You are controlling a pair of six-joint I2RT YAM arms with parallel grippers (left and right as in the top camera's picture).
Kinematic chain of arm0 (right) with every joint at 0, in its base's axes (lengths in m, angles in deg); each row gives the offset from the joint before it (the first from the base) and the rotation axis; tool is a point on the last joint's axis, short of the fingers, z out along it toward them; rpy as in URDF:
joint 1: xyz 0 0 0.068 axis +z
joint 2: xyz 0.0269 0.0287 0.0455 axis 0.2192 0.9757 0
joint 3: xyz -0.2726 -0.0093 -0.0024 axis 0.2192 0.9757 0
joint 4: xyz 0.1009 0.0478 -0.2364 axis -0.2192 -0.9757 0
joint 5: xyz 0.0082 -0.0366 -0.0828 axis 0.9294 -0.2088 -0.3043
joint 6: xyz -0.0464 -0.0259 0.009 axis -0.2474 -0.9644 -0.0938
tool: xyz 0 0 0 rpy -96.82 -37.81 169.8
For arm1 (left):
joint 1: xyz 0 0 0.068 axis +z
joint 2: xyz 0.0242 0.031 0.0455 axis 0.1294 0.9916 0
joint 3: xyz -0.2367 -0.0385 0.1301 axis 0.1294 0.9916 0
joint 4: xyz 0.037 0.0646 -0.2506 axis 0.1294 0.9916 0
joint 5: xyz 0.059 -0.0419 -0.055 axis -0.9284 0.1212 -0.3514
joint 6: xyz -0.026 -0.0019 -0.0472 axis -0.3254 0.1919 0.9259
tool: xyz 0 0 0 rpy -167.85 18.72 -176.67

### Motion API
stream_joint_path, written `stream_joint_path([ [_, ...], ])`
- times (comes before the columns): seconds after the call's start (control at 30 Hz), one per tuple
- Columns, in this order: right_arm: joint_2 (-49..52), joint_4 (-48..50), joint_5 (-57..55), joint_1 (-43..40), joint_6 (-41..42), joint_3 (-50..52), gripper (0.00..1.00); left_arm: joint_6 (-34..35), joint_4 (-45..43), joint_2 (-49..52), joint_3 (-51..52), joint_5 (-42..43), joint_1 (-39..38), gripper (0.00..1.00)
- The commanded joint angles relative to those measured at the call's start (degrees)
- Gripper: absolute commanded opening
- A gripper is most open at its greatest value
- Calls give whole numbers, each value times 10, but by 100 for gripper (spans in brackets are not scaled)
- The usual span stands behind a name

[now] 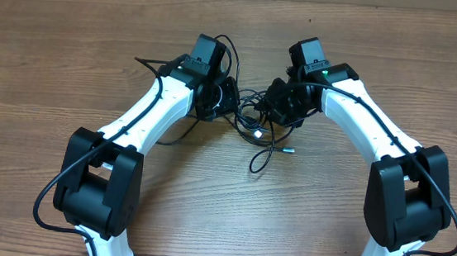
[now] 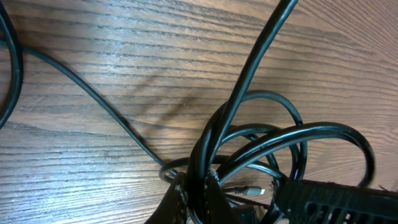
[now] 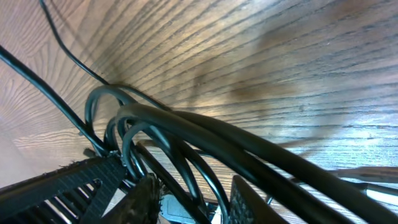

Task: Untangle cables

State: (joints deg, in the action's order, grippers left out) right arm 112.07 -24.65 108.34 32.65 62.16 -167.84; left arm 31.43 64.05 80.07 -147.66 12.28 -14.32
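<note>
The wooden tabletop lies bare to both side edges and toward the near edge. The left arm and the right arm bend inward and meet at the middle. Between them the cables are bunched in a small tangle. The left fingers are pressed together on a bundle of strands. The right fingers stand apart with strands between; whether they pinch, I cannot tell. One plug end lies loose, just near the tangle.

Even warm light, soft shadows, near cables blurred
</note>
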Motion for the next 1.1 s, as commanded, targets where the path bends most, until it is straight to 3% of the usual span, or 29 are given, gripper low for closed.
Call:
stream_joint_path([
  [0.0,1,1,-15,11,5,9,31,-8,-9,-15,-12,13,-5,4],
  [0.13,1,10,-21,17,5,17,28,7,-11,-15,-12,19,-6,4],
  [0.3,1,12,-43,26,5,19,10,29,-19,-15,-12,22,-8,4],
  [0.43,1,6,-56,34,5,19,4,66,-32,-15,-12,22,-8,4],
  [0.63,1,-1,-86,44,18,26,4,127,-80,-15,-12,41,-8,4],
  [1.07,1,19,-120,48,18,63,4,203,-235,-15,-12,213,37,4],
])
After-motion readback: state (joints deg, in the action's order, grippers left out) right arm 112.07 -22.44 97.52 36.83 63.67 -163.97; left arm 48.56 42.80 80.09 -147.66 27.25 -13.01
